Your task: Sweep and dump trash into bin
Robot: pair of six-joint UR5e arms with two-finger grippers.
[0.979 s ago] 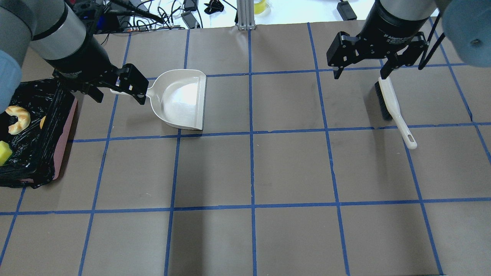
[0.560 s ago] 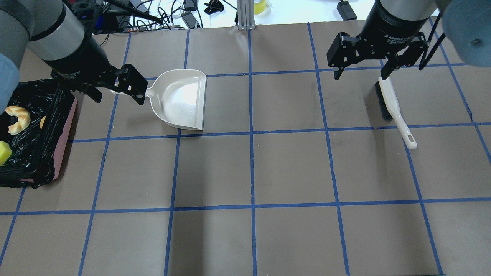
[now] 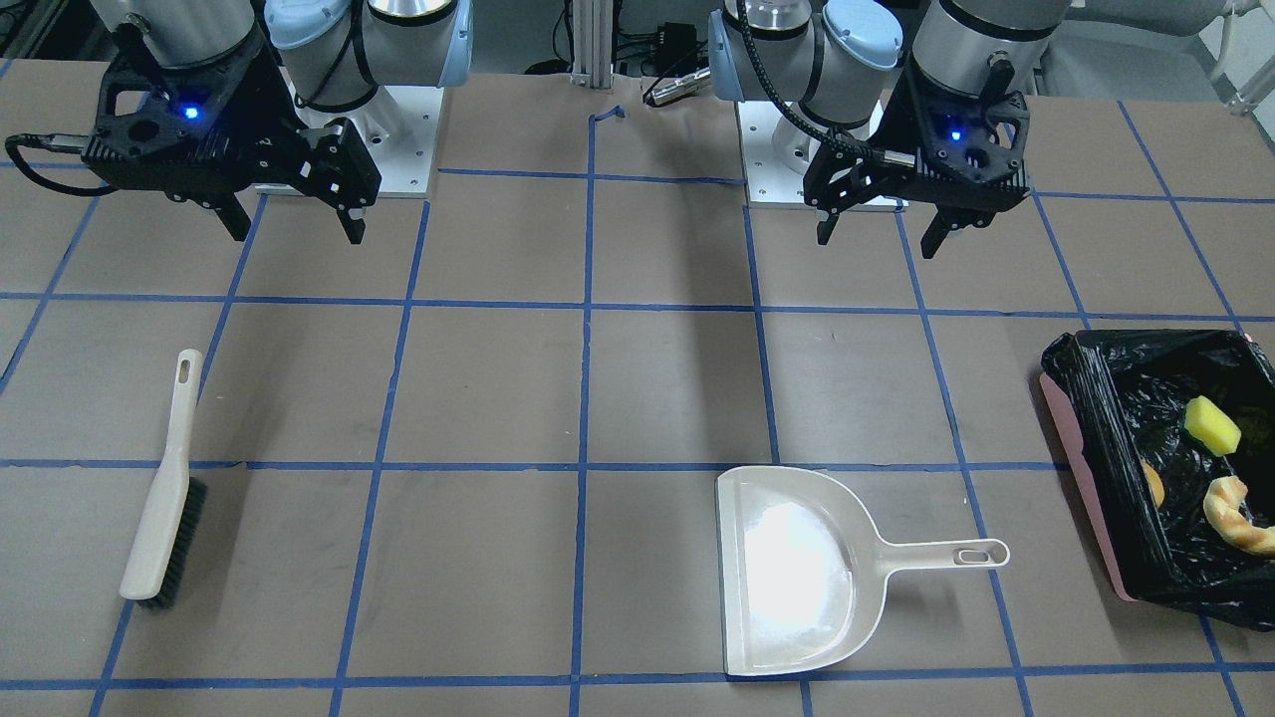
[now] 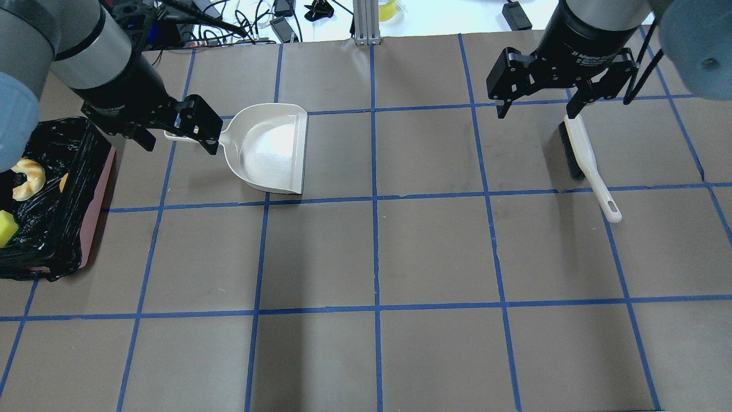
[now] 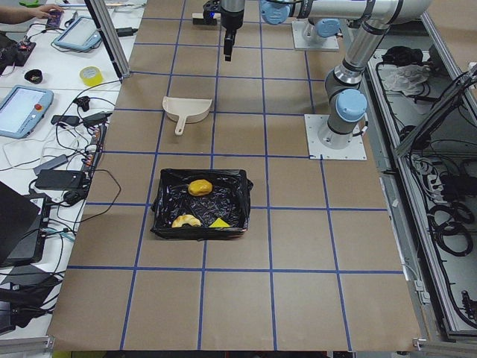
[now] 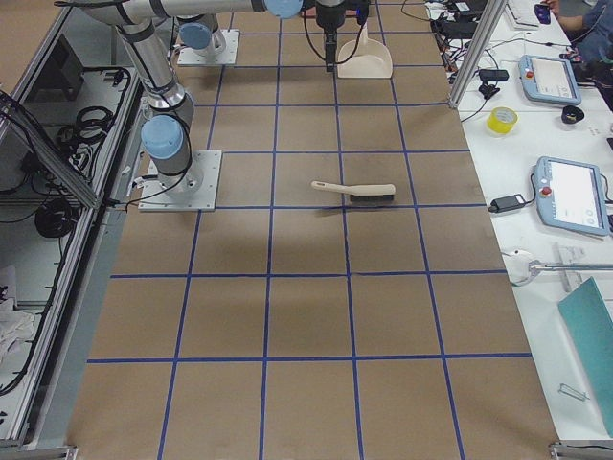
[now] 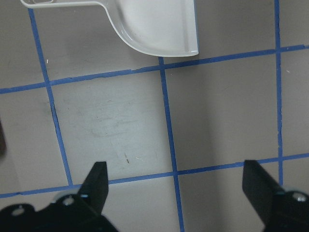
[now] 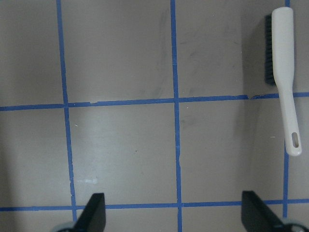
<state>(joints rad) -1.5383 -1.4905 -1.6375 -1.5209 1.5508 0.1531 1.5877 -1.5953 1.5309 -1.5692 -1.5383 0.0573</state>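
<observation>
The bin [image 3: 1116, 438] is pink with a black bag liner and sits at the table's left end [image 4: 94, 217]. In it lie the trash items: a croissant-like piece [image 3: 1235, 518], a yellow sponge block [image 3: 1210, 425] and a golden-brown lump [image 3: 1153, 485], partly hidden by the bag wall. My left gripper [image 3: 879, 239] is open and empty. It hangs above bare table, short of the empty cream dustpan [image 4: 269, 149]. My right gripper [image 3: 297, 234] is open and empty, above bare table to the left of the cream brush [image 4: 580, 154].
The dustpan [image 3: 787, 568] lies flat with its handle pointing toward the bin. The brush [image 3: 164, 498] lies flat on the right side of the table. Cables and devices lie beyond the far edge [image 4: 274, 17]. Blue tape lines grid the brown tabletop.
My left arm has shifted slightly while its gripper stays open over bare table. The right arm, dustpan, brush and bin have not moved.
</observation>
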